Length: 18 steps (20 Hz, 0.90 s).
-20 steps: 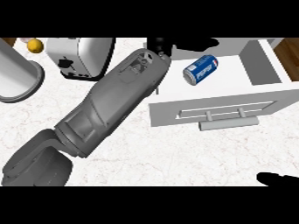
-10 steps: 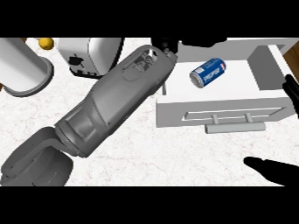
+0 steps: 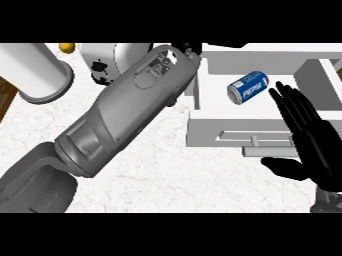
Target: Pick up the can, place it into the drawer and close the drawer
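The can point(image 3: 248, 87) lies inside the open drawer point(image 3: 271, 131), so only closing is left. Right hand point(image 3: 314, 142) hovers open, holding nothing, near the drawer front; left hand's state is hidden.

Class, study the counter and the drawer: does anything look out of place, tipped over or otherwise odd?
Only the blue can: it lies on its side, askew, inside the open white drawer rather than standing. Nothing looks spilled or damaged.

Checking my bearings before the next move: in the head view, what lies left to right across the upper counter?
White cylinder → toaster → grey left forearm → blue can lying in the open drawer → open right hand.
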{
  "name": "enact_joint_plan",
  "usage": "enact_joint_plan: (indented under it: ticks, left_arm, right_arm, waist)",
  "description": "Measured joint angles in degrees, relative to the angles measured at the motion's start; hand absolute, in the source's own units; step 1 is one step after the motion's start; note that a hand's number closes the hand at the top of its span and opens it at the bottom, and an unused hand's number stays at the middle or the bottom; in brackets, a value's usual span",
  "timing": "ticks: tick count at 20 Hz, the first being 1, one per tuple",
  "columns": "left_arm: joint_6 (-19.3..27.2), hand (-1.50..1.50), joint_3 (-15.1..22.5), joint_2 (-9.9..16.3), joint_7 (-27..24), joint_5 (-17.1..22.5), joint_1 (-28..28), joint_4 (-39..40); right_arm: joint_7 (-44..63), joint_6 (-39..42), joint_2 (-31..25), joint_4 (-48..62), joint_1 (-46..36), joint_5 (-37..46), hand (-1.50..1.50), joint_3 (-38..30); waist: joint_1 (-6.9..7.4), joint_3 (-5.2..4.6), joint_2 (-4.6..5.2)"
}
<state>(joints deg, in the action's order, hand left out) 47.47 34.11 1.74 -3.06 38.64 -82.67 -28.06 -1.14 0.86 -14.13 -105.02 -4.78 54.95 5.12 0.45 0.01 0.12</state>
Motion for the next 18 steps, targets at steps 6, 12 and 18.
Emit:
enact_joint_plan:
  ticks: [6, 12, 18]
  left_arm:
    - [-0.49, -1.5, 0.56, 5.06, 5.16, -2.25, 1.88, -6.08]
    - [-0.84, -1.5, 1.47, 10.94, 10.24, -4.25, 6.33, -14.83]
    - [-1.07, -1.5, 2.1, 15.69, 14.19, -5.71, 9.45, -21.98]
  right_arm:
    - [-2.4, -9.17, 3.52, 13.31, -3.96, 3.73, -1.5, -0.71]
    - [-4.01, -15.43, 4.32, 23.94, -10.37, 6.35, -1.5, -3.27]
    - [-5.15, -22.42, 4.3, 35.34, -16.97, 10.52, -1.5, -5.44]
  waist:
    - [0.98, 0.01, -0.3]
    - [1.6, -0.74, -1.03]
    - [2.25, -1.17, -1.31]
